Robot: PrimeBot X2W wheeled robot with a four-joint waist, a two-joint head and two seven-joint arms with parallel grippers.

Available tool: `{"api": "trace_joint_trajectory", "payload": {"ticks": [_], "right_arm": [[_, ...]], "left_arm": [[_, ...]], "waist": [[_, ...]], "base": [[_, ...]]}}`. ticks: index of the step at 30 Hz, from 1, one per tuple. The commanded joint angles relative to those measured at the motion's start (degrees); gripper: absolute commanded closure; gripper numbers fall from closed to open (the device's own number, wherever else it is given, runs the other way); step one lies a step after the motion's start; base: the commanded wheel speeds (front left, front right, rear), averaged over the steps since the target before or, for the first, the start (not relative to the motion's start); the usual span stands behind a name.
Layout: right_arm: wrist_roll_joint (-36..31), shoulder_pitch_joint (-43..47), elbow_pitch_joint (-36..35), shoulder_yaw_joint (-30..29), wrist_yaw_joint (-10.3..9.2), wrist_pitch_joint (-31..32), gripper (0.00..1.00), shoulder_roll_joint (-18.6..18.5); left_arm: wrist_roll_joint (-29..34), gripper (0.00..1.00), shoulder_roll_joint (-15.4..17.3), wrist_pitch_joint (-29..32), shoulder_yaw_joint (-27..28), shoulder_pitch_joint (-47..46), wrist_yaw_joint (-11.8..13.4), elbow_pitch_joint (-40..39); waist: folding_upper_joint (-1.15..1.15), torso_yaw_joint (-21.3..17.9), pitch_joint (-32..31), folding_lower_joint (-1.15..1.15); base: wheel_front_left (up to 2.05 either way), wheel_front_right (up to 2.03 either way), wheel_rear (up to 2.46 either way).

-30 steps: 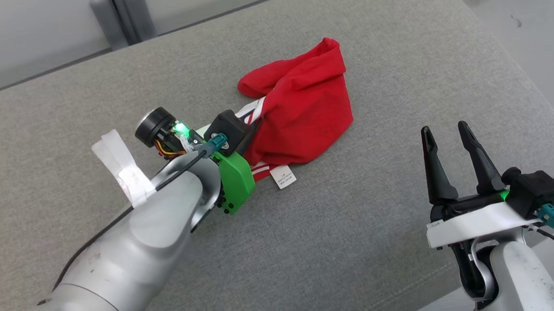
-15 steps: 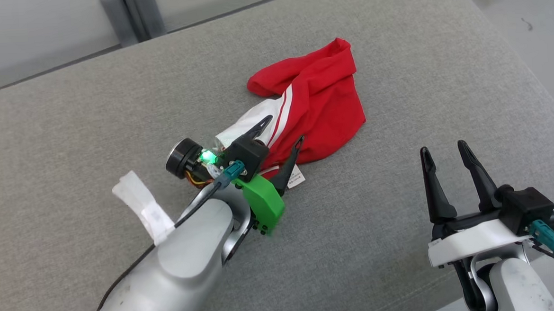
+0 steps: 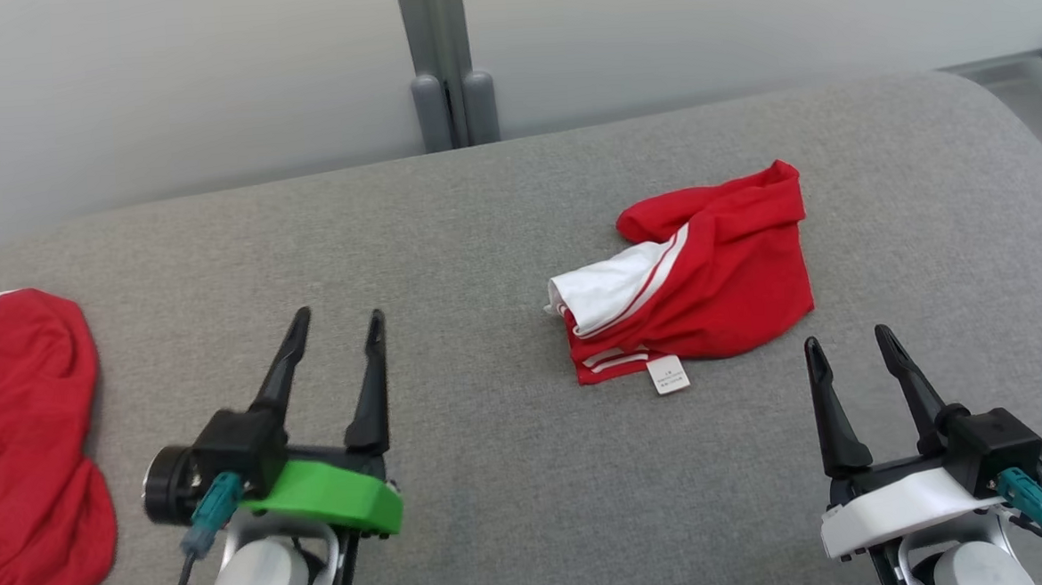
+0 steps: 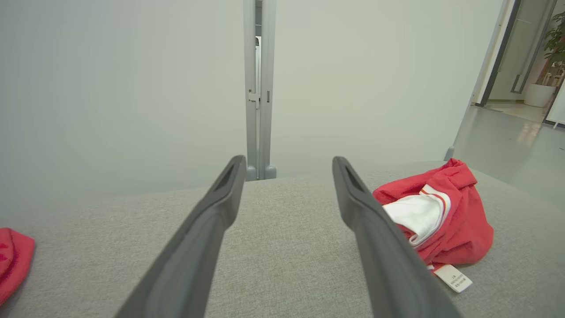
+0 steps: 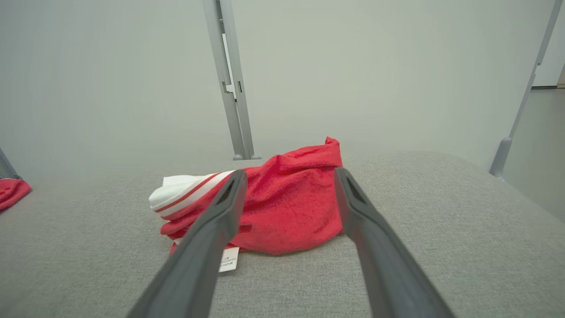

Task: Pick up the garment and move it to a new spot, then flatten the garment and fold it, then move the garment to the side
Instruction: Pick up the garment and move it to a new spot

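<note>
Red-and-white cloth garment (image 3: pixel 708 283) lies bunched right of centre on the grey fabric cushion (image 3: pixel 496 490), its white label (image 3: pixel 668 375) toward the robot, while the left gripper (image 3: pixel 339 315) and right gripper (image 3: pixel 847 338) hover apart from it, fingers spread and empty, and another red cloth (image 3: pixel 20 426) lies far left.

garment (image 3: pixel 735 290) tag (image 3: pixel 668 375) unreadable, red cloth (image 3: pixel 21 443) cropped

Red garment (image 3: pixel 708 283) with white striped panel, folded into a bundle, tag showing, lying on grey cushion (image 3: pixel 480 196)
</note>
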Motion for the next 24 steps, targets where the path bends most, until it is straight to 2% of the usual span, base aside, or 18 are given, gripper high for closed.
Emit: {"api": "trace_joint_trajectory", "payload": {"ticks": [1, 4, 10, 18, 24], "right_arm": [[-0.45, 1.12, -0.36, -0.07, -0.08, -0.18, 0.0, -0.13], [-1.31, 1.93, -0.8, -0.35, -0.08, -0.18, 0.0, -0.14], [-1.56, 4.27, -1.8, -1.04, -0.08, -0.18, 0.0, -0.13], [-1.35, 6.25, -1.97, -0.3, -0.08, -0.18, 0.0, -0.14], [-0.62, 6.35, -1.32, 0.96, -0.08, -0.18, 0.0, -0.14]], "left_arm": [[1.15, 0.0, -0.42, -0.04, 2.72, 3.37, 0.32, -1.86], [4.28, 0.0, -1.95, -0.04, 8.9, 10.19, -0.52, -5.41], [9.6, 0.0, -5.11, -0.05, 15.44, 19.6, -3.45, -7.74], [12.72, 0.0, -7.28, -0.04, 18.75, 23.82, -6.71, -8.6], [11.46, 0.0, -7.53, -0.04, 18.6, 23.16, -7.15, -7.88]], "waist": [[0.0, 4.77, -4.69, 0.0], [0.0, 5.17, -5.32, 0.0], [0.0, 5.59, -6.74, 0.0], [0.0, 5.43, -7.78, 0.0], [0.0, 5.4, -7.99, 0.0]], "base": [[0.0, 0.0, 0.0], [0.0, 0.0, 0.0], [0.0, 0.0, 0.0], [0.0, 0.0, 0.0], [0.0, 0.0, 0.0]]}}
